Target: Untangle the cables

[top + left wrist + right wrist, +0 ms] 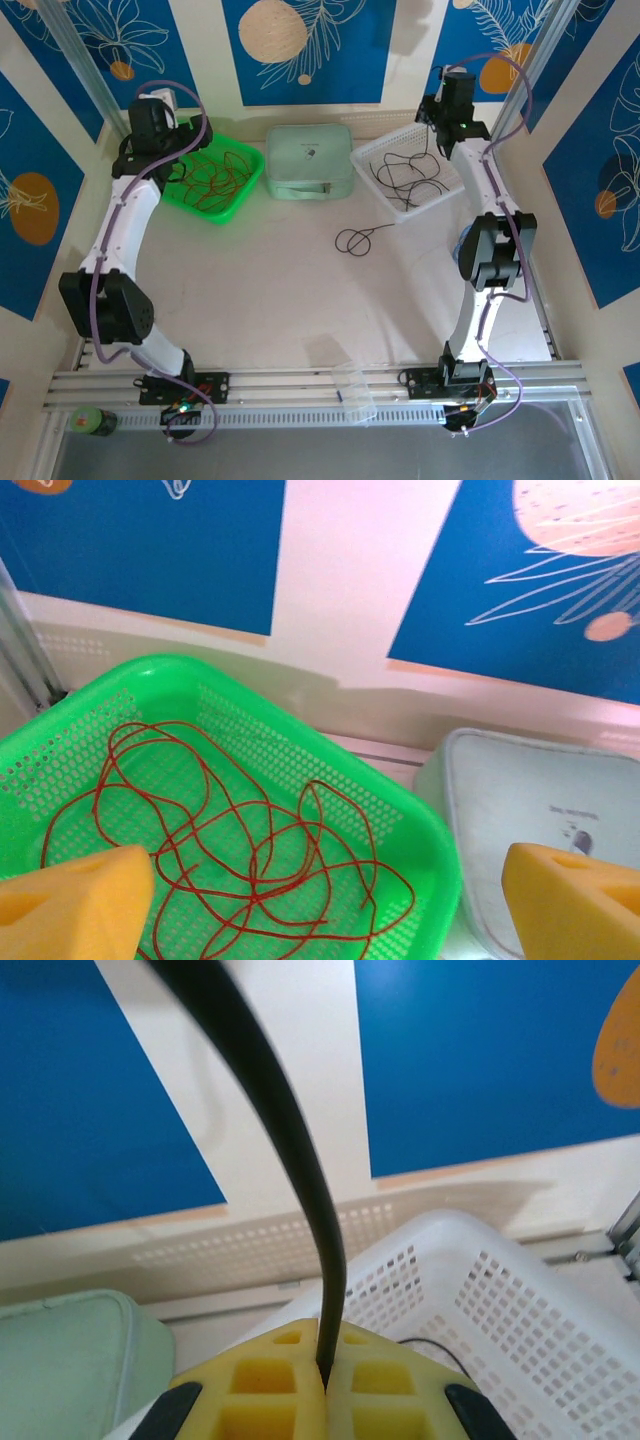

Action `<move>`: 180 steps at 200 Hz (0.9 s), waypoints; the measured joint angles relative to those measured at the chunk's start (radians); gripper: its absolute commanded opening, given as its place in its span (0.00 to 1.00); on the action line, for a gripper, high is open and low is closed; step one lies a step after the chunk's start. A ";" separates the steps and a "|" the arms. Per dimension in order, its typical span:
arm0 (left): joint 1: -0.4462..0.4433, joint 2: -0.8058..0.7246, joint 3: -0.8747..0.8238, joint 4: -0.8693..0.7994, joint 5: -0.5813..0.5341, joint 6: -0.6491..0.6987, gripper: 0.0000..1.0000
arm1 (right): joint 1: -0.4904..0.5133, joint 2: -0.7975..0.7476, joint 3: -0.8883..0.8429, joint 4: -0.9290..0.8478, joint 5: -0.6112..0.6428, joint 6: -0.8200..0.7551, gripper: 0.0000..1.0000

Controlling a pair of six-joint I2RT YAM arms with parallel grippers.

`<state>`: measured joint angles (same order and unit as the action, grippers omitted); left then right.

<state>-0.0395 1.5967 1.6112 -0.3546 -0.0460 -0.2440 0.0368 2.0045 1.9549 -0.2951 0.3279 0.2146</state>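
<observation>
Near the middle of the pale table (280, 300), one black loop (352, 240) rests loose just beside the white basket (372, 152), so I judge sorting mostly done but unfinished. Right gripper (325, 1380): clenched on a black cable (290, 1140) above that basket. Left gripper (325, 905): released, fingers spread over the red cable (250, 870) heaped in the green basket (180, 665). Blue-panelled walls (300, 50) close the cell behind.
</observation>
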 measured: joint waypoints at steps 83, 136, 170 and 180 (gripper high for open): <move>-0.066 -0.263 -0.040 -0.173 0.032 0.019 0.94 | -0.026 0.328 0.193 -0.289 -0.014 0.100 0.00; -0.161 -0.388 -0.039 -0.346 0.046 0.018 0.92 | -0.039 0.520 0.538 -0.634 -0.059 0.150 0.49; -0.275 -0.369 -0.034 -0.468 0.038 0.018 0.91 | -0.048 0.509 0.544 -0.738 -0.074 0.174 0.60; -0.314 -0.355 -0.031 -0.493 0.035 0.018 0.90 | -0.049 0.500 0.531 -0.753 -0.080 0.178 0.62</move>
<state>-0.3531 1.2419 1.5803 -0.8478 -0.0113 -0.2260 -0.0120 2.5046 2.4855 -1.0477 0.2481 0.3923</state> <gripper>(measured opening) 0.908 0.599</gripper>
